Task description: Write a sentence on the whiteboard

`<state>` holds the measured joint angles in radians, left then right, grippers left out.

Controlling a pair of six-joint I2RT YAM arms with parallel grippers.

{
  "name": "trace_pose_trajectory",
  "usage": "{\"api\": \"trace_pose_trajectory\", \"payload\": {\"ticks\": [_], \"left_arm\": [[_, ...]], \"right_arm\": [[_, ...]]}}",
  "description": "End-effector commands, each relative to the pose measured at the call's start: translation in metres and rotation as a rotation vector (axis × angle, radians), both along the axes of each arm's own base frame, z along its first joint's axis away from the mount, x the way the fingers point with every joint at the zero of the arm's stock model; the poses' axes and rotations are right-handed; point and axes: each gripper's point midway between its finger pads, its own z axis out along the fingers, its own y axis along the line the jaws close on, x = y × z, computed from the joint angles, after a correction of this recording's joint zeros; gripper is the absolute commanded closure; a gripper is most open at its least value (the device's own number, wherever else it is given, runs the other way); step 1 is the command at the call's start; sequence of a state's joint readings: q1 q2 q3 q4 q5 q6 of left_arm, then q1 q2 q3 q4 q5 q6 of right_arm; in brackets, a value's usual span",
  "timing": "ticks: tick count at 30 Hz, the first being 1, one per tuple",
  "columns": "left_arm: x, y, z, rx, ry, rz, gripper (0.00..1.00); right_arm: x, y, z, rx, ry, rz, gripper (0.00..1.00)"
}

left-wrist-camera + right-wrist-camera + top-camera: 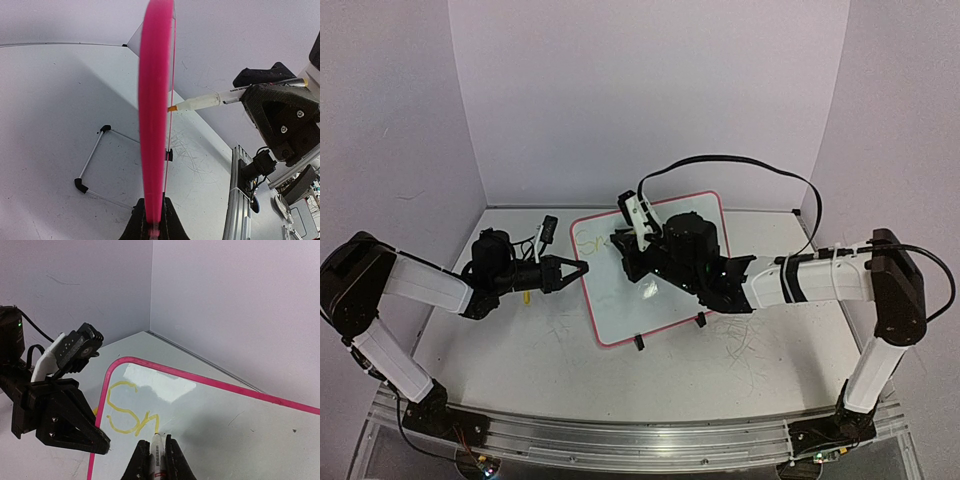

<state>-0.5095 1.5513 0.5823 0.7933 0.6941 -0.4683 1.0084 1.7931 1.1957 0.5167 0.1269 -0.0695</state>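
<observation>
The whiteboard (630,305) is glossy white with a pink frame, its letters (131,415) yellow. The marker (202,103) is white, tipped orange-yellow, and the table (520,360) is white, scuffed grey.

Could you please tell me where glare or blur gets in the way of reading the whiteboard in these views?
Right wrist: a bright glare patch sits on the whiteboard just above the yellow writing, which is legible. Left wrist: the pink frame, edge-on and close, is blurred. Top external: the yellow writing looks faint.
</observation>
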Motion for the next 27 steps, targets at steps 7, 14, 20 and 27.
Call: {"api": "trace_pose_trajectory", "payload": {"ticks": [7,14,20,27], "left_arm": [[0.0,-0.001,0.008,0.009,-0.044,-0.009,1.0],[-0.001,-0.001,0.006,0.011,-0.042,-0.008,1.0],[-0.001,-0.001,0.008,0.011,-0.046,-0.008,1.0],[-0.001,-0.001,0.006,0.012,-0.045,-0.007,1.0]], "right_arm": [[0.015,-0.004,0.025,0.039,-0.03,-0.057,1.0],[0.023,-0.005,0.031,0.051,-0.038,-0.079,1.0],[0.024,-0.01,0.025,0.038,-0.027,-0.1,1.0],[0.015,-0.018,0.011,0.02,0.011,-0.085,1.0]]}}
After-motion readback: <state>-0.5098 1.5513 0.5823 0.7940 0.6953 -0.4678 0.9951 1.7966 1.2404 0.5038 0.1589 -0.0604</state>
